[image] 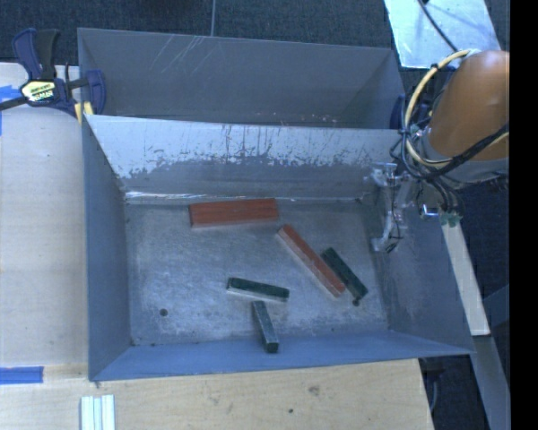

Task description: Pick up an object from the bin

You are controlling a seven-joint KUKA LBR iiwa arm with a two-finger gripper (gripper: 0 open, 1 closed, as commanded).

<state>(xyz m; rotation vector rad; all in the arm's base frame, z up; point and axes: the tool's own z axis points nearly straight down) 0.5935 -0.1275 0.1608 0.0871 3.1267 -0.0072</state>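
Hanging at the right end of the grey metal bin (103,240), close to its right wall and above bare floor: the gripper (386,243), with nothing visible in its grasp and no telling from here whether open or closed. Judging by that, not yet a pick: no piece lifted, none enclosed, and the whole job left to do, namely crossing to a piece, coming down over it, closing, raising it clear. Nearest, just left of the gripper and lower on the floor: a short dark green bar (342,274), lying flat on a slant, its long side touching or all but touching a longer reddish-brown bar (305,256) on the same slant. Probably the handiest candidates, though lying side by side and so likely awkward to take singly. Farther left, near the middle of the floor: a second dark green bar (258,288), flat and nearly level, and just below it a third dark bar (265,326), pointing toward the front wall, one end close to the second bar. Along the foot of the back wall, well apart from the rest: a broad reddish-brown block (233,213), flat, long side parallel to the wall. All five slim, straight-edged, rigid-looking, none stacked on another; elsewhere, scuffed grey floor
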